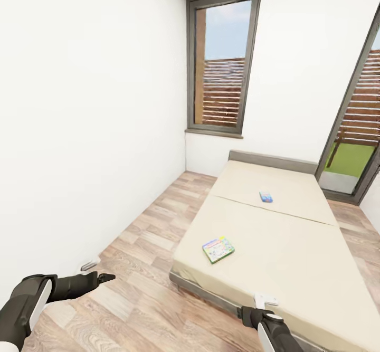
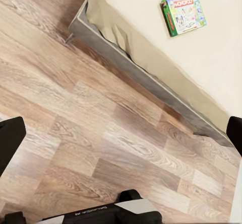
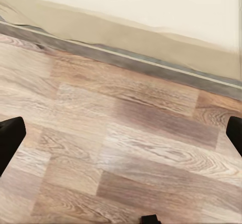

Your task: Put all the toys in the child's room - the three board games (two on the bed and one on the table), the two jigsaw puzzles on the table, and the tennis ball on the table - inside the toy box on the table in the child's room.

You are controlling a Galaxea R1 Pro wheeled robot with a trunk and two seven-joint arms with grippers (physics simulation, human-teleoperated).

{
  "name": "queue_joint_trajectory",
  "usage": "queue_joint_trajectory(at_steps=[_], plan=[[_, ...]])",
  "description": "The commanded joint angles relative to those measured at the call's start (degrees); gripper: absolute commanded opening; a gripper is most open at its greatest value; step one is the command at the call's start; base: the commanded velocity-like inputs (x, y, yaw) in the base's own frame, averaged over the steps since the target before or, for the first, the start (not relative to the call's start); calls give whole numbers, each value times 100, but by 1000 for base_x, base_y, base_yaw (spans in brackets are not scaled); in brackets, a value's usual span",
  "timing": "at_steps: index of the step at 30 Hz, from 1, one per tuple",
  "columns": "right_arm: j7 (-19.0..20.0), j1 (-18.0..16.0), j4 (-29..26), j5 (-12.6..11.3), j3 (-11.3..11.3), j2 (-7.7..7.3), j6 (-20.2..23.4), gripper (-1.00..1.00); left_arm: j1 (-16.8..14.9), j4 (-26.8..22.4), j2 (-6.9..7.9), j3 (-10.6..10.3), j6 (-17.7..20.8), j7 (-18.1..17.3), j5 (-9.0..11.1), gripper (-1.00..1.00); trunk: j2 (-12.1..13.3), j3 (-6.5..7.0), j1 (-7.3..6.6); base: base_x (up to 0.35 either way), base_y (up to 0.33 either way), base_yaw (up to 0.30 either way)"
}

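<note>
The larger board game (image 1: 218,249) lies flat on the beige mattress of the bed (image 1: 295,267), near the foot-end corner closest to the robot and set in from both edges. In the left wrist view its lid (image 2: 184,14) shows a colourful print and green side walls. Judged from its form, it is a light, stiff cardboard box with a smooth, possibly slippery lid. The soft mattress gives under pressure, so a downward push is likely to sink the box rather than pin it. The recommended hold is across the short side, with the fingers on two opposite green edges, or under one raised edge.

The small blue board game (image 1: 266,197) lies farther up the bed, near the seam between the two mattress sections. It is probably lighter and can be taken across its width.

The left gripper (image 1: 103,277) hangs over the wood floor (image 1: 153,225) beside the bed, empty; in its wrist view the dark fingertips (image 2: 11,138) stand wide apart. The right gripper (image 1: 265,300) sits at the bed's foot edge, also spread and empty.
</note>
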Motion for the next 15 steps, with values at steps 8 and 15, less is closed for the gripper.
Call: queue_joint_trajectory(at_steps=[8, 15], plan=[[-18, -4, -8, -30, 1, 5, 7, 100, -4, -2, 0, 5, 44, -10, 24, 100, -14, -53, 5, 84, 30, -77], [-21, -4, -8, -30, 7, 5, 4, 100, -4, -2, -2, 5, 44, -9, 24, 100, -14, -57, 5, 215, 108, -73]])
